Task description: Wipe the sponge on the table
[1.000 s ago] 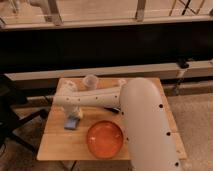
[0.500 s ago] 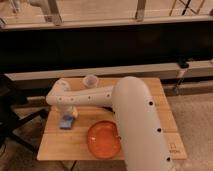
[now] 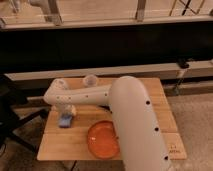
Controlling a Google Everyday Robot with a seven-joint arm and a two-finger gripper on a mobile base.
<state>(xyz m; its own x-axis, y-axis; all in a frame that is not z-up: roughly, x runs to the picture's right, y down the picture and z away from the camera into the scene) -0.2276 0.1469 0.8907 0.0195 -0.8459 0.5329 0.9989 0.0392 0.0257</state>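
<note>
Jaws at sponge on table — orange bowl near, cup beyond.

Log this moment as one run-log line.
gripper: low over sponge | sponge: flat on table, left side in view | orange bowl: front edge, apart from sponge | cup: back edge

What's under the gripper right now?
The light-blue sponge lies on the table, directly below the gripper, which sits low over the tabletop. The gripper covers the sponge's upper part, so whether they touch cannot be seen.
</note>
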